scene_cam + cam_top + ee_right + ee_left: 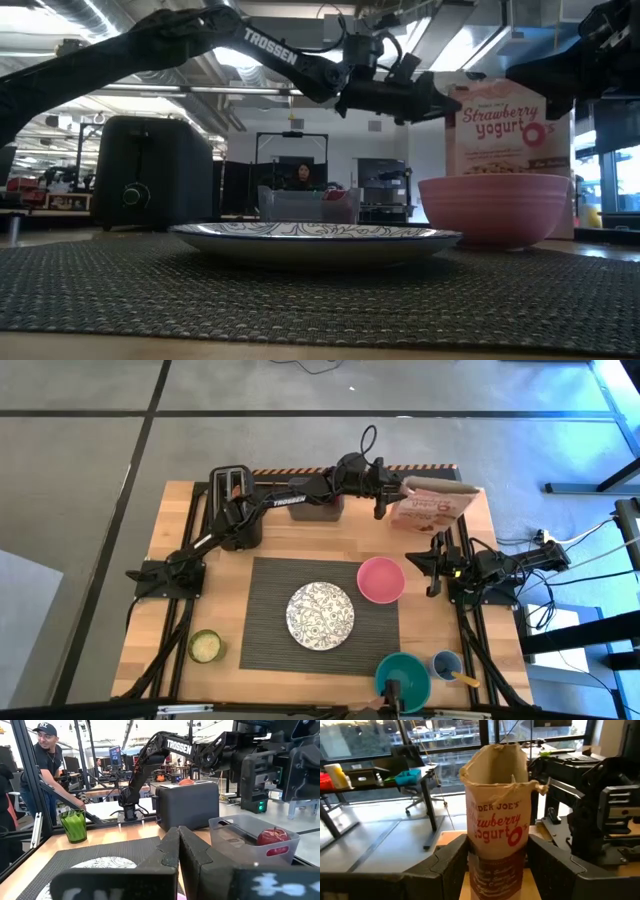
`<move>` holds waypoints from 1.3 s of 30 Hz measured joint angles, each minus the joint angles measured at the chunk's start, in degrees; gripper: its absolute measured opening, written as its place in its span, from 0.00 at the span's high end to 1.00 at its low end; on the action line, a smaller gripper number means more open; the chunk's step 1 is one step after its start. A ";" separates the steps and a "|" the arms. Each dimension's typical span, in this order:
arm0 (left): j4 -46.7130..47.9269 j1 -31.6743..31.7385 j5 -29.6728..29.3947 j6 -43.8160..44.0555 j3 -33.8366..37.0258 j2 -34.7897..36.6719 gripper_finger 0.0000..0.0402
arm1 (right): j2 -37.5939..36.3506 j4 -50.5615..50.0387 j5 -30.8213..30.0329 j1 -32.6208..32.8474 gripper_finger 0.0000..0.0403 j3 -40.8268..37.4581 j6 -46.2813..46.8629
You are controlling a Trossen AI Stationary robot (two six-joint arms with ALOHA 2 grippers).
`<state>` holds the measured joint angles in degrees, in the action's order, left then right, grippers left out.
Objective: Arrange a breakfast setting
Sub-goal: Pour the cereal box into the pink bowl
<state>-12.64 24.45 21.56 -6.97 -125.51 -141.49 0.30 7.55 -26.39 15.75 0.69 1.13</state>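
Observation:
The dark grey ribbed mat (270, 645) lies mid-table with the patterned white plate (320, 613) and the pink bowl (381, 580) on it. My left gripper (388, 493) reaches to the far right, its fingers on either side of an upright Strawberry Yogurt O's cereal box (437, 508). My right gripper (433, 563) is shut and empty beside the pink bowl. The red apple (272, 836) lies in a clear bin (240, 832). The bagel (186, 782) sticks out of the black toaster (232, 490). A spoon (463, 678) stands in a small blue cup (446, 663). My left gripper pinches the cereal box between its two fingers (451, 865), one on each wide face (496, 870), with a narrow side toward the wrist. The fingers come level from the table's left. The box stands upright with its open top (495, 757) up; the bowl hides its bottom.
A teal bowl (403, 675) sits at the near edge by the blue cup. A green glass cup stands near left of the mat. A person (45, 755) leans in beyond the table's left side.

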 joint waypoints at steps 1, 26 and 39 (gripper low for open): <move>0.00 0.03 -0.01 0.25 0.00 0.00 0.52 | 0.00 0.01 0.00 0.00 1.00 0.00 0.00; 4.74 -3.15 -3.27 -2.76 0.09 4.09 0.99 | -0.02 0.12 0.48 -0.02 1.00 0.00 0.10; 23.13 -5.88 -9.80 -7.74 -0.02 15.68 1.00 | -0.04 0.64 0.58 -0.02 0.70 -0.02 -0.18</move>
<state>10.48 18.56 11.77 -14.71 -125.54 -125.81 0.25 8.19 -25.81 15.73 0.67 0.94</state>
